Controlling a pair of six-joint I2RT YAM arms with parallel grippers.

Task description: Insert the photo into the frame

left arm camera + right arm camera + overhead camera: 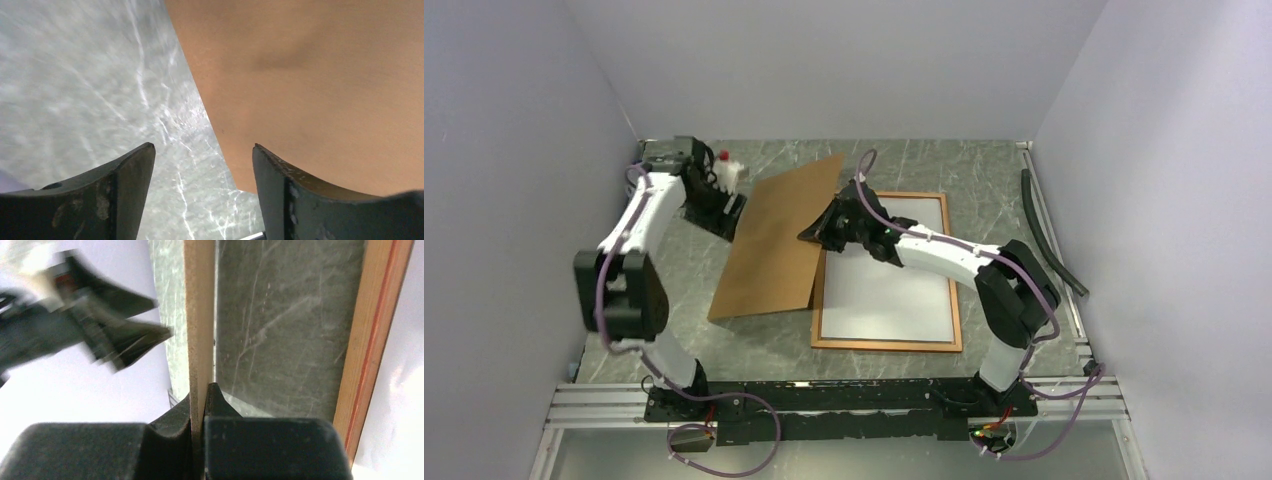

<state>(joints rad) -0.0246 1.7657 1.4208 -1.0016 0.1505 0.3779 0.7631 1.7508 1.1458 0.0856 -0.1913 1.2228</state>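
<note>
Here we are with the frame (886, 345) lying flat on the table (984, 170), right of centre, and a white sheet (886, 285) fills its opening. No sunset shows anywhere, so we cannot say for sure, but we judge this to be the photo lying face down inside the frame. If so, the main step is done and what is left is the closing up. The brown backing board (779, 240) is not yet over the frame: it hangs tilted just left of it, low corner down towards the table. Its raised right edge is pinched in the right gripper (202, 390), whose jaws are clamped tight on that thin edge. Over at the board's far-left corner, the left gripper (202, 150) stands with its jaws wide apart and nothing between them, the board's edge just beside one finger but not held. So, as we read it, the board must be swung across and laid flat into the back of the frame. The count: one frame, one white sheet, one backing board and two grippers, one gripping and one free.
</note>
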